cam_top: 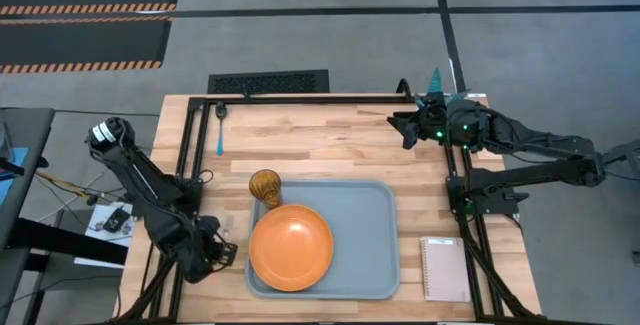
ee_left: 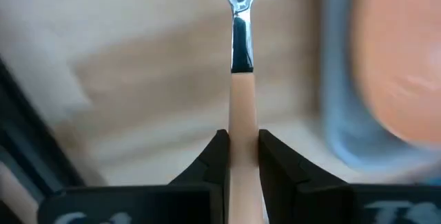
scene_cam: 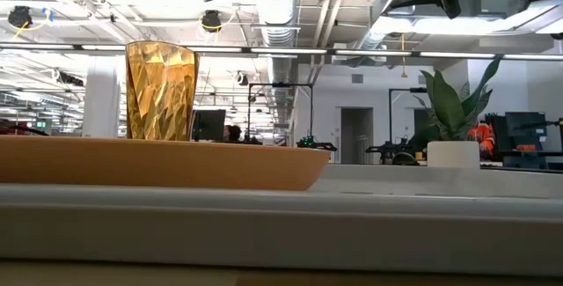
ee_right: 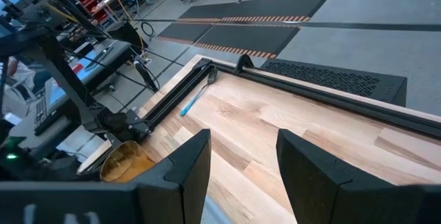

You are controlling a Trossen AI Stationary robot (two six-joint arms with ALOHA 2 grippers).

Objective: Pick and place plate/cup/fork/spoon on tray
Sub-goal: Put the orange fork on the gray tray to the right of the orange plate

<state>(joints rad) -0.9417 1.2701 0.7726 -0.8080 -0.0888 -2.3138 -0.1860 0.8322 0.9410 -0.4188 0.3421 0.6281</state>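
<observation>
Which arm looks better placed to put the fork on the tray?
The left. Its left gripper is shut on the fork just beside the tray. The right gripper hangs open and empty near the table's far edge.

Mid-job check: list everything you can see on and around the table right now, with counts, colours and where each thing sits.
tray: 1, grey-blue, on the table's near middle.
plate: 1, orange, inside the tray on its left side.
cup: 1, amber, upright at the tray's far-left corner, just behind the plate.
fork: 1, salmon handle with silver tines, held off the tray beside its left edge.
spoon: 1, light blue handle, lying at the table's far-left edge.
notebook: 1, pink, on the table right of the tray.
potted plant: 1, green in a white pot, at the table's far right.
left pincer: 1, dark, shut on the fork's handle.
right pincer: 1, dark, open, empty, above the table's far right.
</observation>
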